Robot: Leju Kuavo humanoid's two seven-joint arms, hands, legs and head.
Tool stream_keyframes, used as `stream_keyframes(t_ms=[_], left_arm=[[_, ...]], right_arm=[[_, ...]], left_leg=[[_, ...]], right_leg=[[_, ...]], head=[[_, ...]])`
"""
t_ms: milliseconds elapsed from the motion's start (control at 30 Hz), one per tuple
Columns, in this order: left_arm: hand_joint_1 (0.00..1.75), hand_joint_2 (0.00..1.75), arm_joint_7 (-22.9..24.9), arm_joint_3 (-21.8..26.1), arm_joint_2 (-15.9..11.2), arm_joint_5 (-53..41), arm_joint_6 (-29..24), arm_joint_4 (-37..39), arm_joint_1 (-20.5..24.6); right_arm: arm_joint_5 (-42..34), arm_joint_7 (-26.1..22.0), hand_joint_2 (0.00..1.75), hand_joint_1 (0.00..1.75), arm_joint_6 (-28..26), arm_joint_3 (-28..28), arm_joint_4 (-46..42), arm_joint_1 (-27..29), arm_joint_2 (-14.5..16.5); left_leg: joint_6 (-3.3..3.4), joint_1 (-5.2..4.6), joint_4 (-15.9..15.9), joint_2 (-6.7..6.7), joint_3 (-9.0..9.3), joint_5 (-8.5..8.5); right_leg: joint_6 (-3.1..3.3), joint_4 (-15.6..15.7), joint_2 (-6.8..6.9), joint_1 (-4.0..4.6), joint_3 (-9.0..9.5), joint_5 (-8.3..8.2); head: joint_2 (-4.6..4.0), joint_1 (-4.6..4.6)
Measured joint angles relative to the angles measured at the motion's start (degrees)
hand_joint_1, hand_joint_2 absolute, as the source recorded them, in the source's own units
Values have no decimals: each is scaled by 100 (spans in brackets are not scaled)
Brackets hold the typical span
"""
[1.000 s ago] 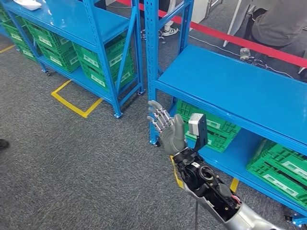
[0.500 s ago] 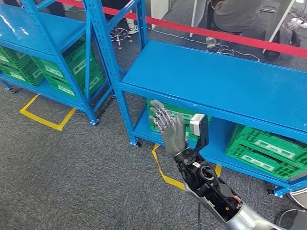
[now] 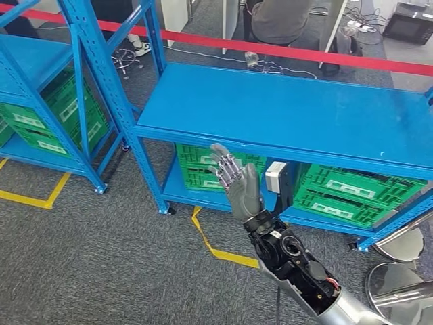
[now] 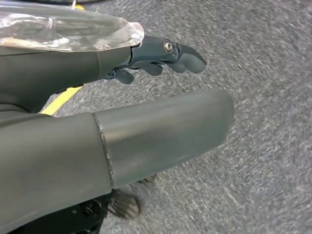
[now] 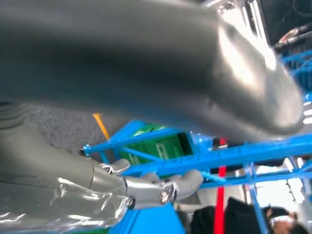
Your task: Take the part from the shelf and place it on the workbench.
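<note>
The right robot hand [image 3: 240, 186] is hovering raised in front of the blue shelf [image 3: 286, 112], fingers pointing up and spread, gripping nothing. The left robot hand [image 4: 162, 53] is hanging low over the grey carpet [image 3: 92, 264] with its fingers extended and nothing visible in them. No part is showing on the blue top board, so I cannot tell where the part is; the lower level is carrying green crates [image 3: 352, 189], whose contents are hidden under the top board. The main risk, as I judge it, is the robot hand reaching toward a shelf that is offering nothing to grasp, or closing on a crate rim instead of the part. The raised hand is sitting near the shelf's front edge, so a forward reach could be knocking the fingers against that edge or against the upright post [image 3: 109, 88]. A seated person [image 3: 281, 17] is behind the red barrier tape [image 3: 286, 51], well apart from the hand.
</note>
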State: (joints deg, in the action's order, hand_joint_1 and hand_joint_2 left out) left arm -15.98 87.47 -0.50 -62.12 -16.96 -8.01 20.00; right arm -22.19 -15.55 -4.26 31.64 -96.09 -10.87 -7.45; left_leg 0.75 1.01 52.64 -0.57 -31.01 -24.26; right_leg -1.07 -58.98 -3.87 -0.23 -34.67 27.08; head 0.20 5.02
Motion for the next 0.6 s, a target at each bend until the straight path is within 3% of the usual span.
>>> stream_keyframes(t_ms=[33,67,100,133,167,233,300,333,400,433,500,533,600], left_arm=[[0,0,-2,0,-3,-1,-1,-1,-10],[0,0,-2,0,-3,-1,-1,0,-22],[0,0,-2,0,-2,-2,-1,0,-33],[0,0,-2,0,0,-3,-1,0,-38],[0,0,-2,0,4,-4,-1,1,-40],[0,0,-2,0,12,-6,-1,0,-38],[0,0,-3,0,9,-5,-1,-1,-39],[0,0,-3,0,7,-5,-1,-1,-39],[0,0,-3,0,6,-4,-1,0,-34],[0,0,-3,0,7,-4,-1,1,-28],[0,0,-3,0,7,-3,-1,1,-19],[0,0,-3,0,6,-2,-1,1,-24],[0,0,-3,1,-2,5,-1,1,-56]], right_arm=[[-1,2,0,0,-3,1,1,-3,0],[0,5,0,0,-6,1,2,1,0],[-1,8,0,0,-9,1,3,10,0],[-1,9,0,0,-11,1,4,18,0],[-1,11,0,0,-11,1,4,20,0],[-2,12,0,0,-11,1,4,13,0],[-2,14,0,0,-12,3,4,-3,1],[-2,17,0,0,-14,4,5,-7,0],[-2,22,0,0,-16,6,5,-6,-1],[-2,21,0,0,-17,7,4,-6,-1],[-2,19,0,0,-16,9,2,-12,0],[-2,19,0,0,-16,11,2,-12,0],[-2,21,0,0,-15,13,5,0,0]], left_leg=[[14,-10,-8,67,10,-4],[26,-16,-7,141,12,-12],[26,-19,-5,214,15,-20],[20,-17,-2,284,21,-31],[6,-10,3,350,34,-46],[-47,4,31,467,78,-97],[-118,-24,82,565,105,-151],[-145,-46,100,617,109,-166],[-190,-60,106,738,122,-182],[-217,-47,148,701,120,-230],[-264,-15,534,438,-35,-485],[-276,-5,910,261,-210,-676],[-277,-6,1723,120,-637,-971]], right_leg=[[-28,-387,182,-4,-170,208],[-55,-809,274,-21,-363,400],[-81,-1134,313,-39,-513,511],[-108,-1265,334,-59,-571,512],[-133,-1144,361,-79,-502,394],[-169,-355,563,-103,-93,2],[-120,276,803,-73,246,-201],[-74,375,848,-54,292,-203],[31,371,718,-38,281,-203],[65,378,643,-42,279,-214],[137,394,504,-65,283,-237],[161,396,437,-72,280,-244],[191,396,283,-63,272,-252]], head=[[0,30],[0,48],[0,48],[0,49],[0,50],[0,63],[0,93],[0,83],[0,40],[0,16],[0,-15],[0,-35],[0,-59]])
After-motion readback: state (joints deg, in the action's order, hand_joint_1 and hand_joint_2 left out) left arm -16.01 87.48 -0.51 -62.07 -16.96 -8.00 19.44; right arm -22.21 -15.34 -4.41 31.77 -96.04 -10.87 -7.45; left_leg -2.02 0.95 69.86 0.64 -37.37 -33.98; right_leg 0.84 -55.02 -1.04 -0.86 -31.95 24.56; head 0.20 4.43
